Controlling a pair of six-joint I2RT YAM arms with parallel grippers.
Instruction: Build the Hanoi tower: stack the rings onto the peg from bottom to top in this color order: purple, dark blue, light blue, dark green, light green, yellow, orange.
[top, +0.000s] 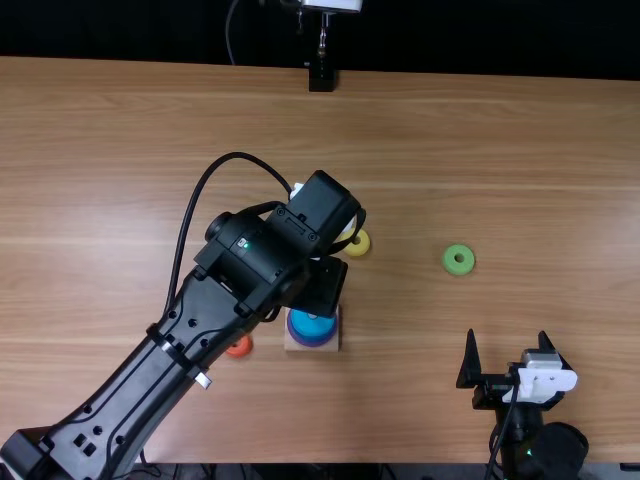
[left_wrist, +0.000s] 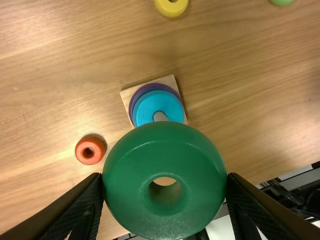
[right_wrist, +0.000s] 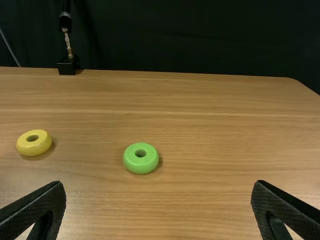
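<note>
My left gripper (top: 322, 288) hangs high near the wooden peg base (top: 290, 342). The left wrist view shows this left gripper (left_wrist: 165, 181) shut on the dark green ring (left_wrist: 125, 185), with the peg (left_wrist: 160, 116) partly behind it. Around the peg lie the purple ring (left_wrist: 134, 101) and the light blue ring (left_wrist: 150, 102), a darker blue edge between them. The orange ring (left_wrist: 90, 150), yellow ring (top: 358, 243) and light green ring (top: 458, 260) lie loose. Low at the right, my right gripper (top: 507, 350) stands open; in its wrist view, the right gripper (right_wrist: 158, 184) has nothing between its fingers.
A black stand (top: 321, 78) with a metal rod is at the table's far edge. The left arm stretches over the left part of the table (top: 100, 250), high above the orange ring and the peg base.
</note>
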